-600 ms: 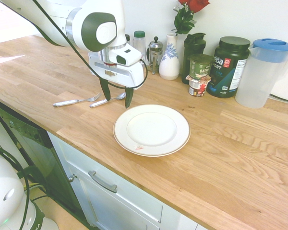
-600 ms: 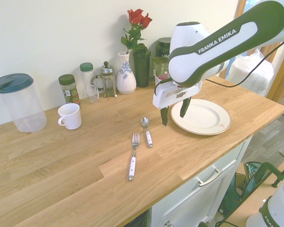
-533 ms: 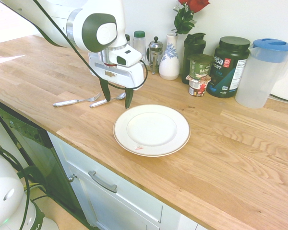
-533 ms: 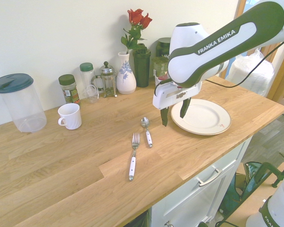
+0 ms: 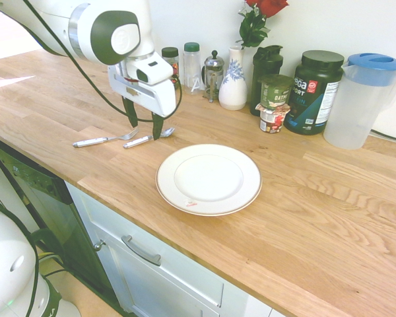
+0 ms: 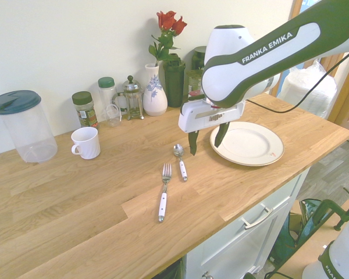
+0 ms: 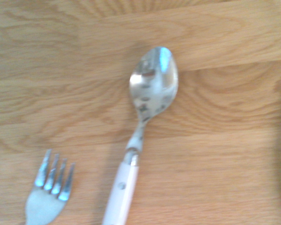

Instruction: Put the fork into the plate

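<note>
The tool (image 5: pixel 144 125) is held wide open above the spoon (image 6: pixel 179 157); the fork (image 6: pixel 163 187) is left on the worktop (image 6: pixel 75 197).

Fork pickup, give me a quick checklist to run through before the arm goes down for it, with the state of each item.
1. Tool open and empty: ok.
2. Fork lying flat on the counter, nothing on it: ok.
3. Tool lined up over the fork: not ok, it hangs over the spoon; the wrist view centres the spoon too.
4. Gap between fork and spoon for a clean grasp: cannot tell, they lie close side by side.
5. Plate free to receive the fork: ok.
</note>
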Action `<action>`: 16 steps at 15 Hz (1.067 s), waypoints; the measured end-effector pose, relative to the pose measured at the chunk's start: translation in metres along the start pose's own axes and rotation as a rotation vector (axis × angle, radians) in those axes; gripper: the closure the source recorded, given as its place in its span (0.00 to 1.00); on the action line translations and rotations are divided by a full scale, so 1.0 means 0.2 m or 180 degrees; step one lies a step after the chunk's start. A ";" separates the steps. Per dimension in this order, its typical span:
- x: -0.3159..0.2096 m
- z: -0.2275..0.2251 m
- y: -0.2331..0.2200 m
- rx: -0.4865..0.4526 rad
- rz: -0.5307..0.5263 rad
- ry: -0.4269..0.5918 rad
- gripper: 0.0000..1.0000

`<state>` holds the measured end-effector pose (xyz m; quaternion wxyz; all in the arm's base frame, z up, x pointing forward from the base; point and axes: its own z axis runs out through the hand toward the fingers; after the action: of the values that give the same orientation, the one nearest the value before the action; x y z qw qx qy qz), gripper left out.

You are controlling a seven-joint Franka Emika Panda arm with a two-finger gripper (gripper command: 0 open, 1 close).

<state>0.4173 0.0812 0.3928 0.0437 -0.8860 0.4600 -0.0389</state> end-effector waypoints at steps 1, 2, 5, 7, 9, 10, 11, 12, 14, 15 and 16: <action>-0.07 0.00 -0.03 0.0032 0.0023 -0.0002 0.00; -0.14 0.00 -0.06 0.0053 0.0051 -0.0013 0.00; -0.34 0.01 -0.12 0.0099 0.0139 -0.0050 0.00; -0.47 0.02 -0.16 0.0134 0.0215 -0.0051 0.00; -0.57 0.05 -0.19 0.0137 0.0296 -0.0053 0.00; -0.60 0.07 -0.20 0.0130 0.0347 -0.0061 0.00; -0.62 0.11 -0.21 0.0119 0.0402 -0.0075 0.00; -0.63 0.14 -0.21 0.0108 0.0446 -0.0091 0.00; -0.66 0.20 -0.23 0.0090 0.0546 -0.0125 0.00; -0.68 0.23 -0.23 0.0082 0.0586 -0.0138 0.00; -0.71 0.24 -0.24 0.0088 0.0609 -0.0147 0.00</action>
<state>0.3800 0.2268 0.3470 0.0700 -0.8379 0.5409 -0.0204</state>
